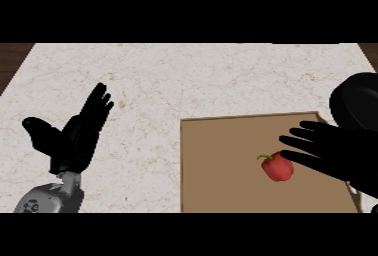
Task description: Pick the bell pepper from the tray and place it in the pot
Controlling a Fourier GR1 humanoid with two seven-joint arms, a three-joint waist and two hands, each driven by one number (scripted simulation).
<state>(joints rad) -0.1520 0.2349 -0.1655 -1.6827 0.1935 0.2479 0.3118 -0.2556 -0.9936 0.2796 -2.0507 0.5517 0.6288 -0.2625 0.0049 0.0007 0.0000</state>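
While the red bell pepper [277, 167] lies on the flat brown tray [221, 170] near the bench's [184, 80] right front corner, the robot's right hand [332, 150] reaches in from the right edge with its fingers [299, 141] spread and straight, holding nothing. The fingertips are just beside the pepper's right side; whether they touch it cannot be told from the head view. The pepper sits toward the right half of the tray, its green stem pointing up and to the left. A dark, rounded pot [358, 100] stands at the bench's right edge, just behind the tray's far right corner and partly overlapped by the right hand; its inside is not visible. The left hand [74, 135] shows over the left part of the pale marbled bench, well apart from the tray, fingers straight and pointing toward the far edge, thumb splayed to the left, holding nothing. Its grey forearm [50, 199] enters from the front edge. Dark wood shows past the bench's far left and right corners.
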